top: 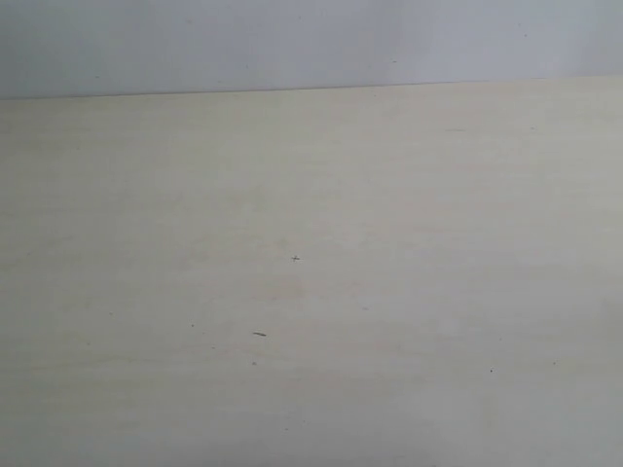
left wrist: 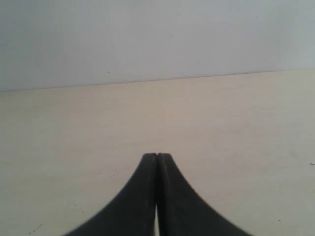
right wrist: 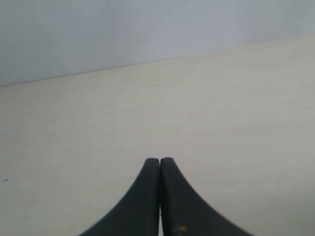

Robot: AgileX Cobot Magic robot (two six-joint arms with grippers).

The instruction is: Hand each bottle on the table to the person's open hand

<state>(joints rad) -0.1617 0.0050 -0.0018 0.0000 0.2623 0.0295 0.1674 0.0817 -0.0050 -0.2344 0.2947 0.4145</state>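
Cream-beige and plain, the table (top: 311,292) fills my exterior view, a few tiny dark specks (top: 259,334) near its middle, its far edge meeting a pale grey wall (top: 311,39). My left wrist view shows the left gripper (left wrist: 157,156), black jaws pressed together on nothing, over the tabletop. Right wrist view: the right gripper (right wrist: 160,160) likewise closed, empty.

Bright, flat, even light — pics soft & hazy, table (top: 311,292) washed-out w/ low contrast.
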